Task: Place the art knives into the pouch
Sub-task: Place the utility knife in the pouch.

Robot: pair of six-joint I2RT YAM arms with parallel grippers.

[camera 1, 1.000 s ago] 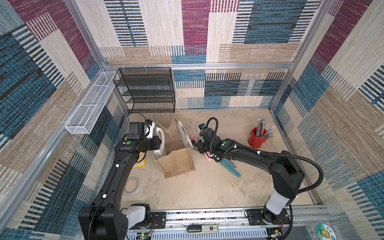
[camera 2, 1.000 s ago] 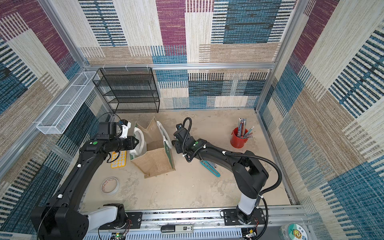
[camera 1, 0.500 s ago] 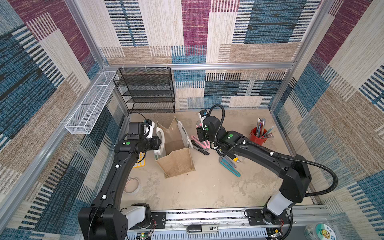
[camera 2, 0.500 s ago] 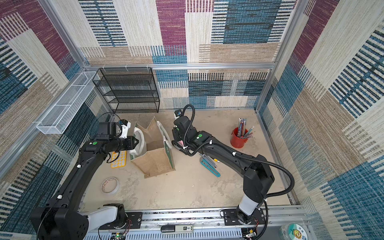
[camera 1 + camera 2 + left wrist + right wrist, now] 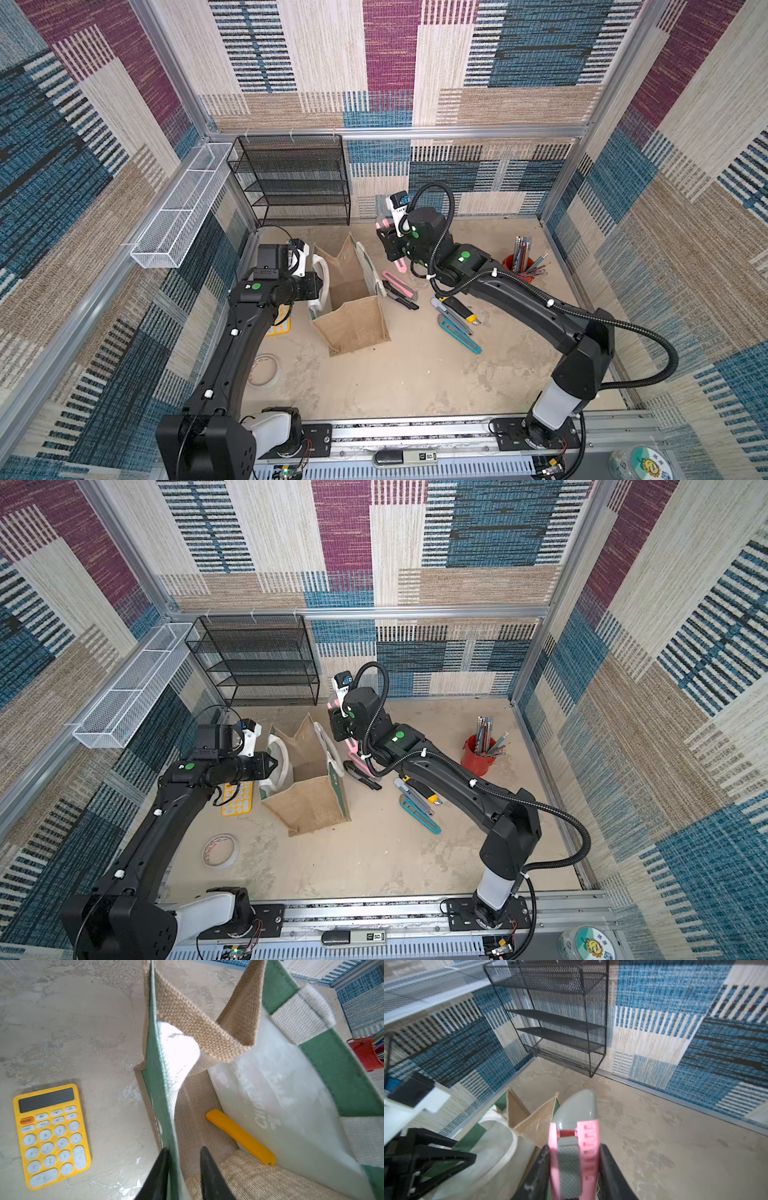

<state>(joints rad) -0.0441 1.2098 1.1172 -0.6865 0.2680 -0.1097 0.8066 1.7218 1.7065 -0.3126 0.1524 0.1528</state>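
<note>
Art knife (image 5: pixel 574 1126), pink with a grey nose, is clamped between the two fingers of my right end effector (image 5: pixel 574 1153). They press on its long pink sides, and the grey nose sticks out past the fingertips toward the black mesh shelf (image 5: pixel 560 1022). In both top views I hold it steeply tilted in the air above the desk (image 5: pixel 415 374), just beside the pouch (image 5: pixel 353 328) on my right arm's side. The knife is outside the pouch, near its far corner.

The pouch stands upright on the desk between my two arms with its mouth open, a white rope handle drooping over each long side. My left end effector (image 5: pixel 184 1153) is set narrow at the rim on my left arm's side. One green wall of the pouch runs between its fingers. One finger lies against the outside of that wall and a gap shows between the wall and the other finger, so I cannot tell whether the wall is really pinched. On the jute bottom inside the pouch lies a yellow bar (image 5: pixel 239 1136), along the foot of the printed wall.

A yellow calculator (image 5: pixel 52 1136) lies flat on the desk just beside the pouch on my left. On my right lie five more cutters: a pink one and a black one (image 5: pixel 399 289) nearest the pouch, then a grey one and a black and yellow one (image 5: pixel 455 309), then a teal one (image 5: pixel 459 334). A red cup (image 5: pixel 513 266) of pencils stands beyond them. A tape roll (image 5: pixel 264 370) lies nearer my left arm's base.
</note>
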